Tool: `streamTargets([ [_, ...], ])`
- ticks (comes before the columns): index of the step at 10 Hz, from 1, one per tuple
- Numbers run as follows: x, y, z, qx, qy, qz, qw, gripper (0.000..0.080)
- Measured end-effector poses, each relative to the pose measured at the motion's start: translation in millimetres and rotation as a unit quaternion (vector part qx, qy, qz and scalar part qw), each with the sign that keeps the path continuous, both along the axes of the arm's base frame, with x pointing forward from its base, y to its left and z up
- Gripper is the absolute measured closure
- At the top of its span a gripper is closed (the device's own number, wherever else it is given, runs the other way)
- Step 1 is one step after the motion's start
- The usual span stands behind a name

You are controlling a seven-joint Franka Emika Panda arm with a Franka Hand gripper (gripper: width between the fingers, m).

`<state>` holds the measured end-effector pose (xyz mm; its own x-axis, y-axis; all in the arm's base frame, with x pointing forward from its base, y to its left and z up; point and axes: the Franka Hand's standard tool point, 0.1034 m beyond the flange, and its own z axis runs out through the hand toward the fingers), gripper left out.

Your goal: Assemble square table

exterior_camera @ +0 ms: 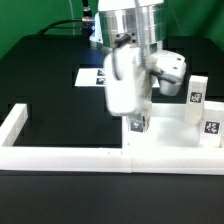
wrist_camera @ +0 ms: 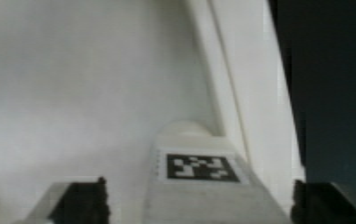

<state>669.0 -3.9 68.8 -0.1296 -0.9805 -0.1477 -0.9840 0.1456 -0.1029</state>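
Note:
The square table top (exterior_camera: 172, 128) lies flat at the exterior view's right, against the white border wall. Two tagged white legs (exterior_camera: 197, 90) (exterior_camera: 211, 127) stand upright on its far side and right side. My gripper (exterior_camera: 137, 120) points down over the slab's near left corner, around a third tagged leg (exterior_camera: 138, 125). In the wrist view this leg (wrist_camera: 196, 165) stands on the slab (wrist_camera: 86, 90) between my fingers (wrist_camera: 86, 200). The gripper (wrist_camera: 201, 203) is open, and a gap shows between the leg and one finger.
The low white border wall (exterior_camera: 60, 155) runs along the front and turns back at the exterior view's left (exterior_camera: 14, 122). The marker board (exterior_camera: 93, 77) lies behind the arm. Black table (wrist_camera: 335, 80) shows beyond the slab's edge.

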Motion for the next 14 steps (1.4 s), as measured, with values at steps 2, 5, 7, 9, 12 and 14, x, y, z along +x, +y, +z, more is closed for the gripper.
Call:
streamTargets([
  [2,10.6,3.6,8.6,-0.013,-0.025,0.105,0.994,0.0165],
  [5,7.0,2.0,6.6,-0.033,-0.036,0.253,0.966,0.0150],
  [7,5.0,2.8,19.5,-0.033,-0.039,0.322,0.945,0.0150],
  [9,8.7,3.6,49.6,-0.033,-0.056,0.334,0.940,0.0150],
  [12,7.4,6.0,50.9,-0.030,-0.053,0.329,0.942,0.0150],
  [14,7.3,5.9,50.5,-0.030,-0.053,0.329,0.942,0.0150],
])
